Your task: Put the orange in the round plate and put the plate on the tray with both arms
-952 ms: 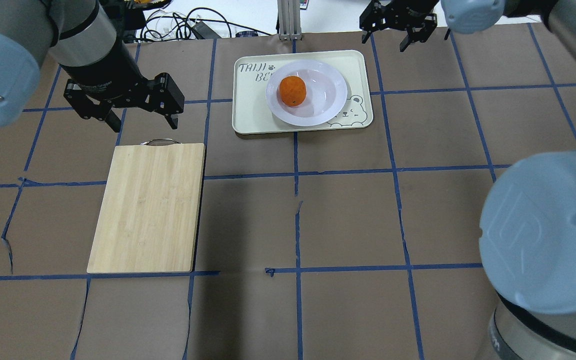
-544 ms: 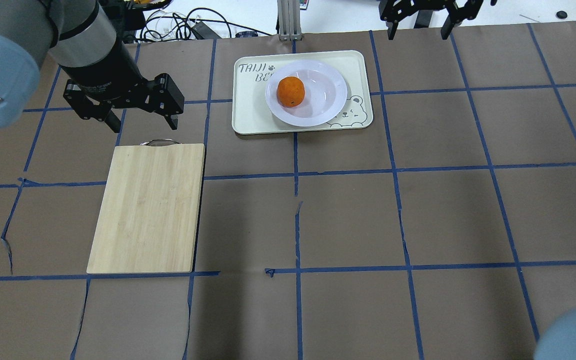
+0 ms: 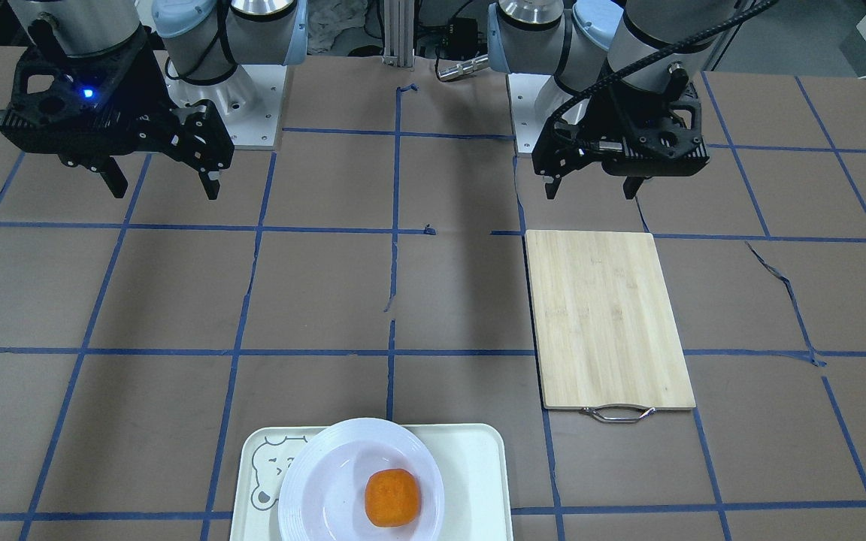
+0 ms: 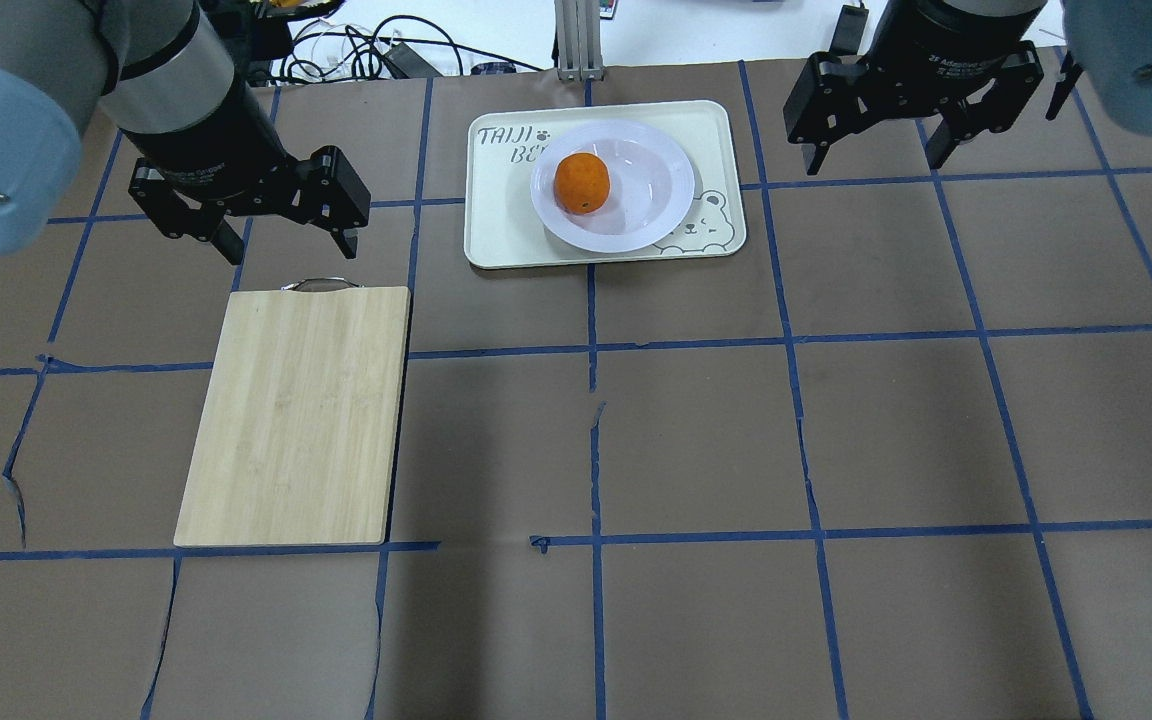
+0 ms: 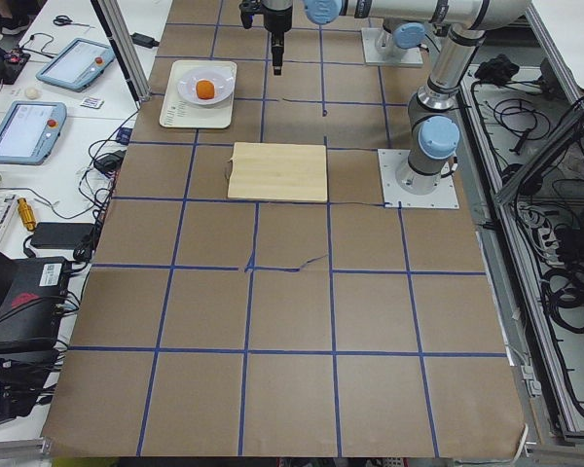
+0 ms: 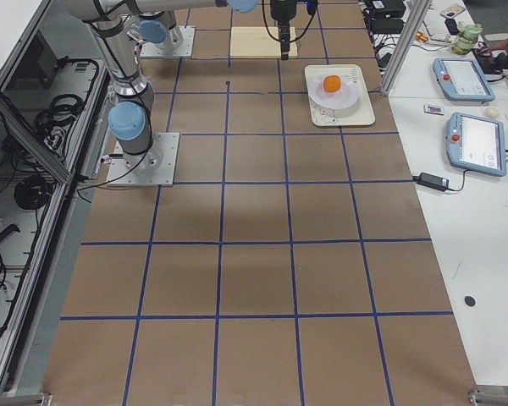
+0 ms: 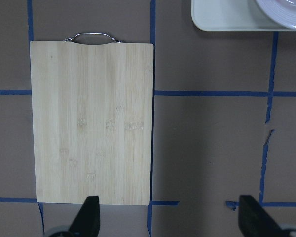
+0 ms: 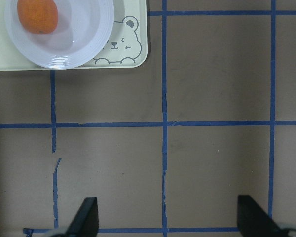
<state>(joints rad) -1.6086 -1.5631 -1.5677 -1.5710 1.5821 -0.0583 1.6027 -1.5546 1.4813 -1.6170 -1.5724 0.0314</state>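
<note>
Already the orange (image 4: 581,183) lay in the round plate (image 4: 658,205), a little left of the sunken centre as seen from over the robot's shoulders. The plate rested on the tray (image 4: 498,225), toward its right half, with the rim covering part of the grey bear-face drawing (image 4: 706,224). The tray sat at the far side of the table (image 4: 696,430) from the robot, about midway along it.

The left gripper (image 4: 291,250) hung above the table, in the area of the bamboo cutting board (image 4: 296,415). Its fingers were spread wide and held nothing. The board lay flat to the left of the tray and apart from it, its metal handle (image 4: 318,284) at the far end.

The right gripper (image 4: 874,162) hung above the table to the right of the tray, clear of it. Its fingers were likewise spread, with nothing between them. Its wrist camera looked down on the plate, the orange and the bear corner of the tray.
</note>
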